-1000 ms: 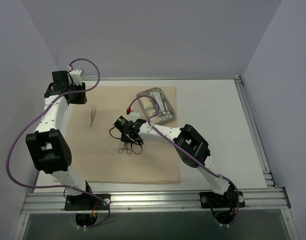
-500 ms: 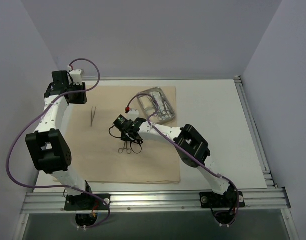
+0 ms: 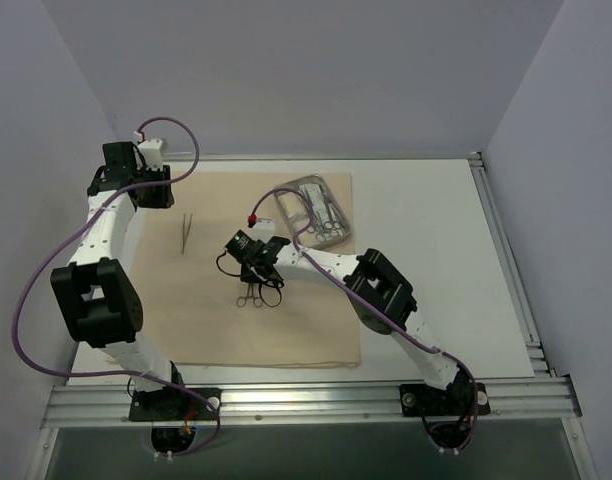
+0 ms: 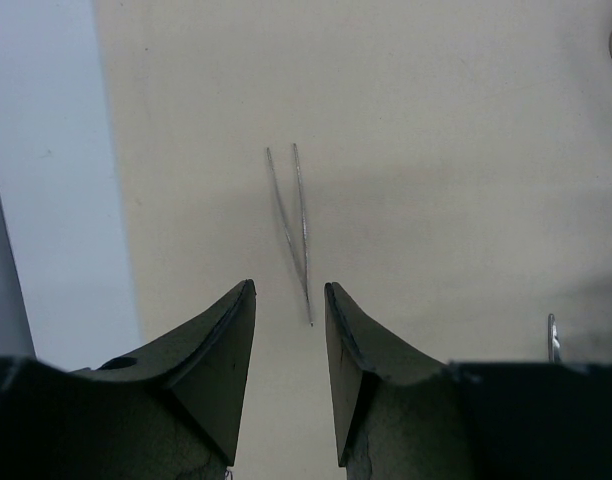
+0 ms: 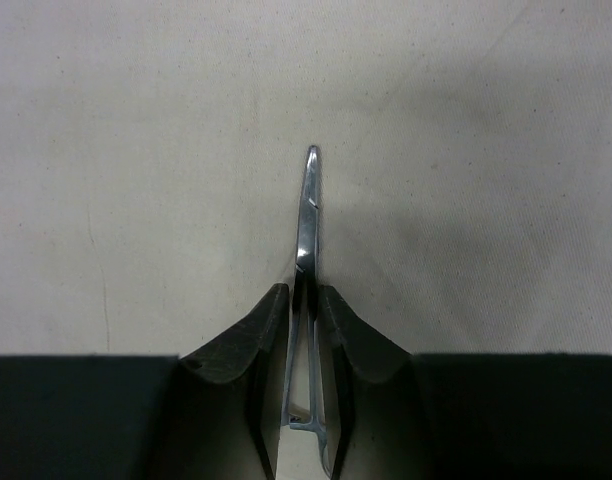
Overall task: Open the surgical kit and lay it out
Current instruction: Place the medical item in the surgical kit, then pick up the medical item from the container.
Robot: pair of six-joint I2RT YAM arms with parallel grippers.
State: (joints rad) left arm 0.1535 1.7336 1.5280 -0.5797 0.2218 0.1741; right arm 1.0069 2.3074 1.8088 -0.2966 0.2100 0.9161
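Right claw (image 5: 304, 292) is open a little around slim steel ring-handled forceps (image 5: 309, 200) and has drifted slightly left over the spread beige cloth wrap (image 3: 306, 330). A small rectangular steel tray (image 3: 301, 181) sits at the cloth's far edge. Thin metal tweezers (image 4: 291, 225) lie before the half-open, empty left claw (image 4: 289, 290). The forceps lie on the cloth.

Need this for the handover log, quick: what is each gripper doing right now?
Left gripper: jaws open, holding nothing; tweezers lie ahead on the cloth.
Right gripper: jaws slightly open around a slim steel instrument.
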